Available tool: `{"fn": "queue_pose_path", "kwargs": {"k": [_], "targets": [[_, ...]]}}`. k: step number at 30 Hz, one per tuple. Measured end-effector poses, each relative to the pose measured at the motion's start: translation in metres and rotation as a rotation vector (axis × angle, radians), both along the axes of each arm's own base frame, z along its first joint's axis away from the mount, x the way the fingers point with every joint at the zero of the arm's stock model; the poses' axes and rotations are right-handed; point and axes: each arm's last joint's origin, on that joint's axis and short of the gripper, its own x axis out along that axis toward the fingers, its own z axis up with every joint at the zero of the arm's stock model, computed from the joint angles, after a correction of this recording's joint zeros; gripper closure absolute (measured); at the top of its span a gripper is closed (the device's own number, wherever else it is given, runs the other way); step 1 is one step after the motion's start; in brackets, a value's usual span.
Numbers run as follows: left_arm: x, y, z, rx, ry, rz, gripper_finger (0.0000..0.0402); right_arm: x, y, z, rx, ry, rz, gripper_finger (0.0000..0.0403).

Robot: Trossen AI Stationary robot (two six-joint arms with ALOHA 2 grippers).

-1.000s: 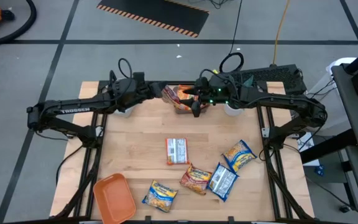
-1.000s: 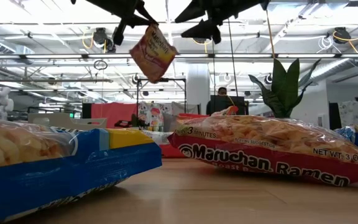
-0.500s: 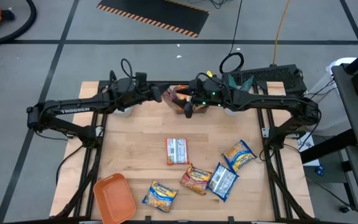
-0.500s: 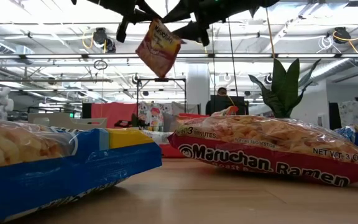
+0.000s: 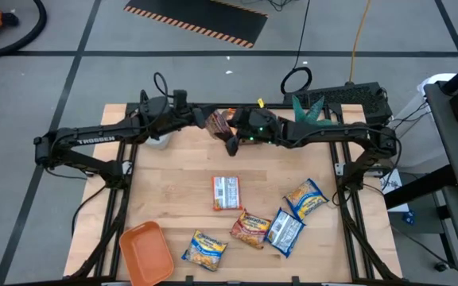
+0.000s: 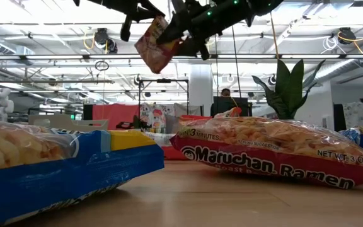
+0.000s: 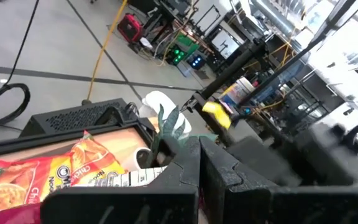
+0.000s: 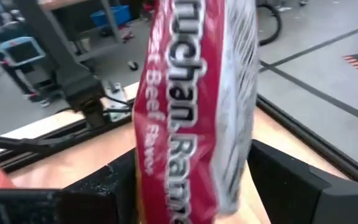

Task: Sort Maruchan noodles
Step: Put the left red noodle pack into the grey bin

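High above the far edge of the wooden table (image 5: 173,183), the left gripper (image 5: 206,120) is clamped on a red crinkly plastic Maruchan ramen packet (image 5: 219,123). The right gripper (image 5: 234,143), fingers spread wide, straddles the packet without closing. Five more packets (image 5: 249,226) lie nearer.

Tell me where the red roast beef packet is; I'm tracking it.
High view: the red roast beef packet hangs above the table's far edge, in the shut left pincer, between the open right pincer's fingers.
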Motion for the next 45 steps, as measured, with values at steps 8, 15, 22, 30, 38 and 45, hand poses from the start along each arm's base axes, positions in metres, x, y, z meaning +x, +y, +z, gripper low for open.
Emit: {"fn": "queue_pose_path", "kwargs": {"k": [8,15,22,30,38,45], "targets": [[0.000,0.000,0.001,0.013,-0.002,-0.040,0.0402,-0.004,-0.007,0.004,-0.017,-0.012,-0.059,0.0211],[0.000,0.000,0.001,0.029,0.003,-0.059,0.0401,-0.004,-0.009,0.005,-0.027,-0.014,-0.029,0.0263],[0.000,0.000,0.001,0.076,0.025,-0.063,0.0401,-0.003,-0.008,0.005,-0.026,-0.013,-0.005,0.0249],[0.001,-0.001,0.003,0.107,0.008,-0.078,0.0401,-0.005,-0.008,0.008,0.004,-0.031,0.081,0.0268],[0.001,-0.001,0.002,0.134,0.034,-0.081,0.0388,-0.005,-0.010,0.007,0.033,-0.030,0.153,0.0258],[-0.001,-0.001,0.005,0.138,0.020,-0.078,0.0272,-0.012,-0.019,0.012,0.074,-0.045,0.235,0.0265]]}}
